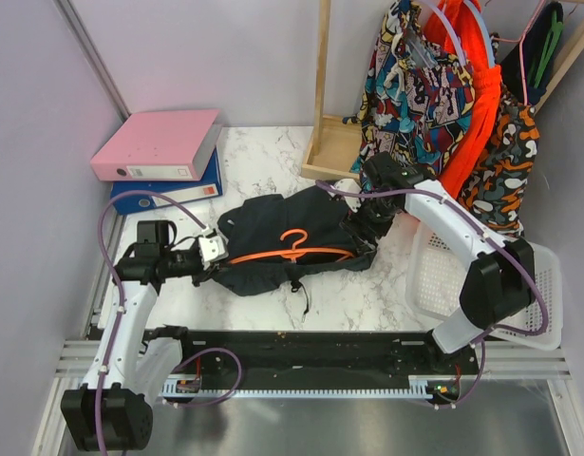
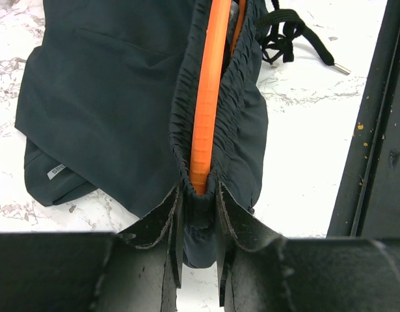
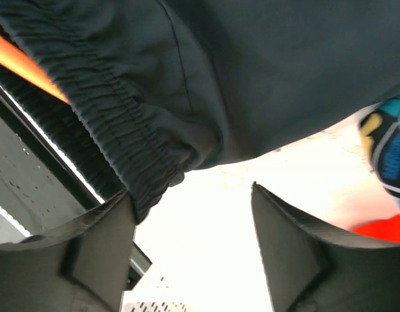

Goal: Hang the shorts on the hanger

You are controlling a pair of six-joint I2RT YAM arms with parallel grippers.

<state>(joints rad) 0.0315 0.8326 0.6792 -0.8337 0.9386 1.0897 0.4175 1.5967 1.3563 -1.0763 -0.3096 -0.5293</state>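
Observation:
The black shorts [image 1: 263, 233] lie spread on the marble table. The orange hanger [image 1: 296, 253] runs along inside their waistband, and its hook sticks out on top. My left gripper [image 1: 218, 263] is at the shorts' left end. In the left wrist view it [image 2: 198, 211] is shut on the bunched waistband [image 2: 242, 97], right at the hanger's end [image 2: 205, 117]. The drawstring [image 2: 287, 36] trails on the table. My right gripper [image 1: 369, 237] is at the shorts' right end. In the right wrist view it [image 3: 190, 195] is open and empty, and the waistband corner [image 3: 134, 162] hangs by its left finger [image 3: 99, 237].
A pink binder [image 1: 159, 142] lies on a blue binder [image 1: 168, 195] at the back left. A wooden rack base [image 1: 331, 147] stands at the back. Colourful and orange garments [image 1: 434, 85] hang at the back right. A white basket [image 1: 548, 285] is on the right. A black rail [image 1: 301, 347] runs along the near edge.

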